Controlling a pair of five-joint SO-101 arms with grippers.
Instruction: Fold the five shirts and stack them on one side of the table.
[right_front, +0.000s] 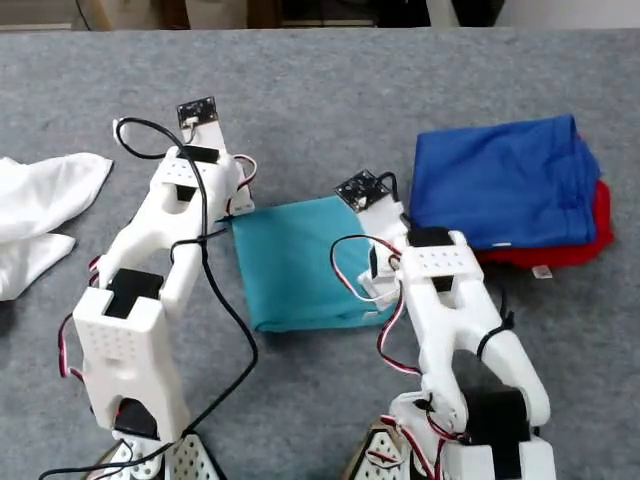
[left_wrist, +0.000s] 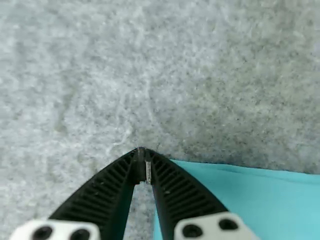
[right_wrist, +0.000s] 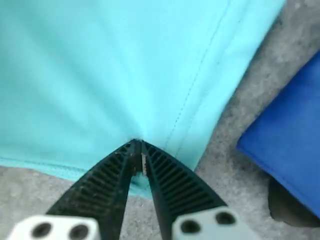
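A folded teal shirt (right_front: 300, 265) lies on the grey carpet between the two arms. My left gripper (right_front: 236, 200) is shut; in the left wrist view its tips (left_wrist: 141, 152) rest on bare carpet right beside the teal shirt's (left_wrist: 250, 200) corner. My right gripper (right_front: 378, 280) is at the shirt's right edge. There the tips (right_wrist: 138, 146) are shut on the teal shirt (right_wrist: 100, 75), whose fabric puckers slightly. A folded blue shirt (right_front: 500, 180) lies on a red shirt (right_front: 590, 245) at the right. An unfolded white shirt (right_front: 40, 215) lies at the left edge.
The blue shirt's (right_wrist: 295, 140) edge is close beside the right gripper. Black and red cables (right_front: 215, 290) hang from the left arm over the carpet. Bare grey carpet (right_front: 320, 90) stretches along the far edge of the table.
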